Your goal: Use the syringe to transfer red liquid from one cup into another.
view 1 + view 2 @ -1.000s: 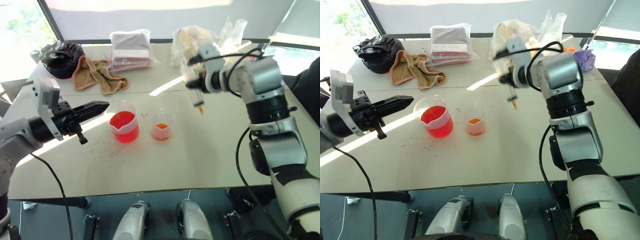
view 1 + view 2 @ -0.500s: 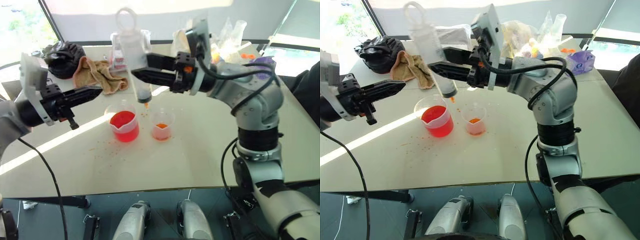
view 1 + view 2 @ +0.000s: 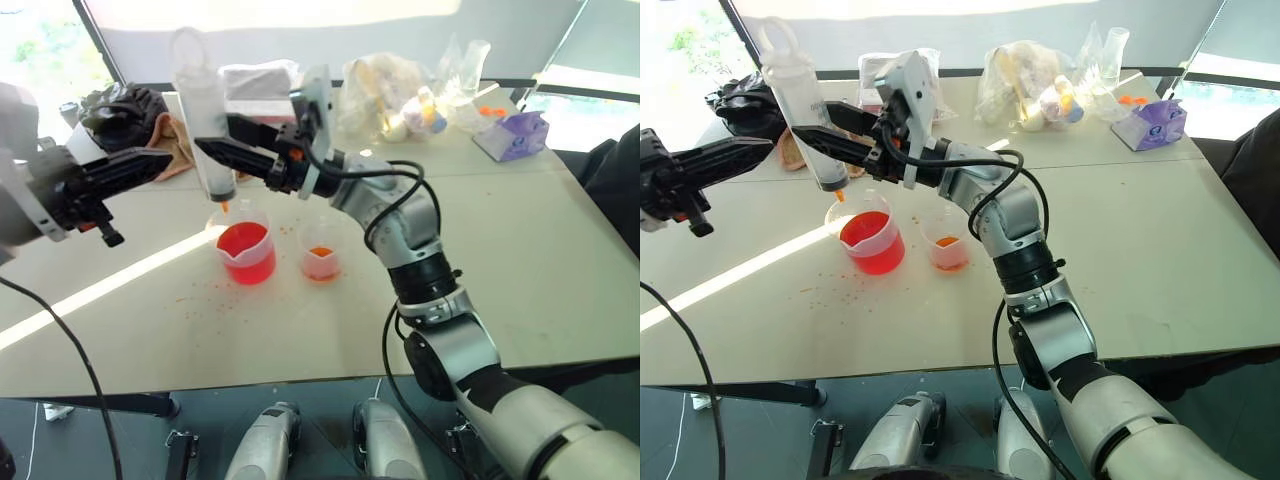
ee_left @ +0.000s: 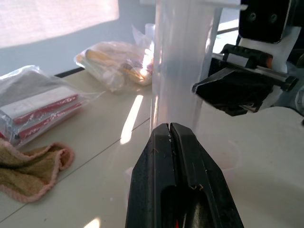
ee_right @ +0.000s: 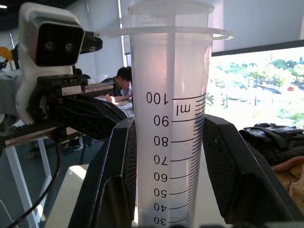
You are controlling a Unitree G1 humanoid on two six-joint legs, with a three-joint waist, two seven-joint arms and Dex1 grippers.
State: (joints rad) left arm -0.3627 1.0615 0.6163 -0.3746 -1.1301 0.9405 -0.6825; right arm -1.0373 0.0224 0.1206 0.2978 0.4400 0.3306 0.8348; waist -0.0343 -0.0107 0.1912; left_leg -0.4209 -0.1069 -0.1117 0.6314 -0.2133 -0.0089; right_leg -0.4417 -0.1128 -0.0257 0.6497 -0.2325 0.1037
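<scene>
My right gripper (image 3: 215, 152) is shut on the barrel of the syringe (image 3: 205, 115) and holds it upright. Its orange tip (image 3: 224, 206) hangs just above the left rim of the spouted cup (image 3: 247, 252), which holds red liquid (image 3: 245, 242). The smaller cup (image 3: 322, 255), orange-red at its base, stands just right of it. In the right wrist view the fingers (image 5: 118, 161) clamp the graduated barrel (image 5: 168, 109). My left gripper (image 3: 160, 160) is shut and empty, level, a little left of the syringe; its tips (image 4: 170, 137) stand close before the barrel (image 4: 178, 61).
Behind the cups lie a tan towel (image 3: 178, 140), a black bag (image 3: 125, 105), a wrapped cloth pack (image 3: 258, 80), plastic bags (image 3: 385, 85) and a purple tissue pack (image 3: 510, 135). Red drops speckle the table (image 3: 200, 295). A person (image 5: 122, 80) sits in the background.
My right arm swung left with the syringe, from right of the smaller cup to over the spouted cup's left rim. My left gripper rose a little.
</scene>
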